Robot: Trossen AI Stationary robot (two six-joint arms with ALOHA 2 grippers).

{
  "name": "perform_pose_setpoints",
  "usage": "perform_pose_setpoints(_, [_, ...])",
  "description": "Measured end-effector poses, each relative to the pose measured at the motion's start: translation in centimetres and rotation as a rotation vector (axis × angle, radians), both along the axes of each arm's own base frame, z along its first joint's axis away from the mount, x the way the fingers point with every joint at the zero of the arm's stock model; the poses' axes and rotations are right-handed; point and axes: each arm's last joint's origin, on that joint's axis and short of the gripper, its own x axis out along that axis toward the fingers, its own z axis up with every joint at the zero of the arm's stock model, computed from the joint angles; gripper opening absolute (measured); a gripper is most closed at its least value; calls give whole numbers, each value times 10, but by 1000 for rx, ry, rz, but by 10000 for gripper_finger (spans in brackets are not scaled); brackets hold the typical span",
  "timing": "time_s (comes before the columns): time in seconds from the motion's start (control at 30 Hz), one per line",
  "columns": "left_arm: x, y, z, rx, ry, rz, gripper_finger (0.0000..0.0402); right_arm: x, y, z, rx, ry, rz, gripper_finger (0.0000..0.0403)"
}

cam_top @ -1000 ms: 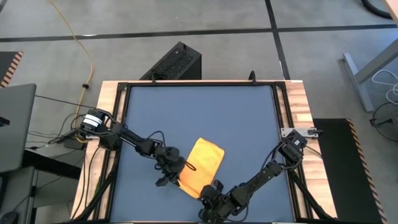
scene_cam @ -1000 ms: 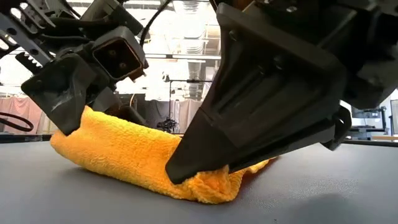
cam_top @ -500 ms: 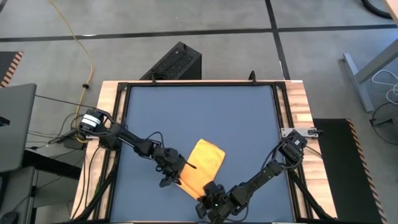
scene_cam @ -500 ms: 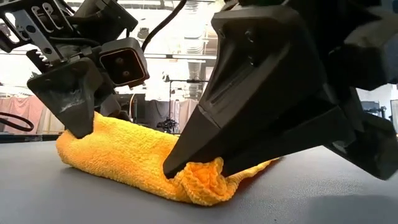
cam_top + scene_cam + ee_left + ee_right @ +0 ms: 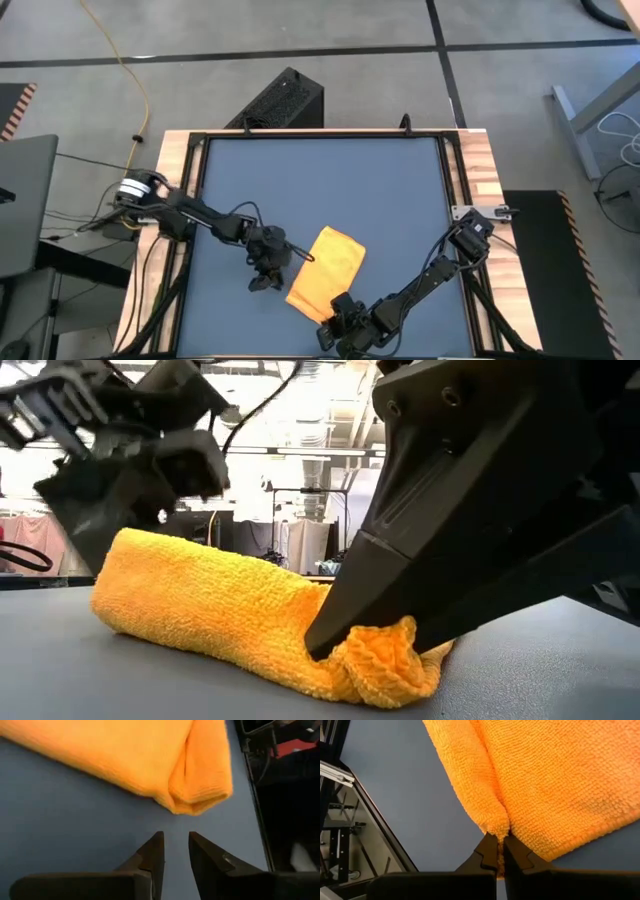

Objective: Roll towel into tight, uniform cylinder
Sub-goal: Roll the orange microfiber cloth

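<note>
On the blue tabletop (image 5: pixel 330 190), near its front edge, the towel (image 5: pixel 325 270) lies loosely folded. It has just been let go by the left gripper (image 5: pixel 175 851), which has been drawn back just beside it with the fingers slightly parted and empty. A bunched corner is still pinched by the right gripper (image 5: pixel 499 845), so the roll is judged barely begun.

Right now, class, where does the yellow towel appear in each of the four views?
High view: towel low centre, between both grippers.
Low view: centre-left.
Left wrist view: along the top.
Right wrist view: upper right.
Shared landmark in all but the left wrist view: the right gripper pinching its corner.
</note>
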Motion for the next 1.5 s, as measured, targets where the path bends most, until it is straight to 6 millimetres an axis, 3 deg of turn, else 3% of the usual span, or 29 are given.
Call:
perform_pose_setpoints(0.17, [-12, -3, 41, 167, -251, -27, 70, 3, -5, -1, -9, 6, -7, 25])
perform_pose_setpoints(0.27, [-17, -30, 63, 168, -530, -103, 63, 4, -7, -1, -11, 13, -9, 25])
perform_pose_setpoints(0.33, [-20, -49, 67, 187, -656, -154, 57, 4, -7, -2, -12, 13, -10, 25])
perform_pose_setpoints(0.43, [-15, -72, 50, 266, -696, -185, 46, 5, -8, -2, -12, 14, -14, 25])
perform_pose_setpoints(0.53, [7, -87, 34, 280, -688, -192, 29, 5, -8, -2, -7, 15, -24, 25])
perform_pose_setpoints(0.67, [35, -90, 11, 313, -589, -182, 5, 5, -9, -2, -4, 13, -33, 25])
perform_pose_setpoints(0.77, [45, -91, 13, 308, -595, -192, 2, 5, -9, -2, -7, 9, -38, 25])
perform_pose_setpoints(1.5, [49, -76, 0, 420, -469, -166, 0, 7, -8, 1, -63, -16, 31, 58])
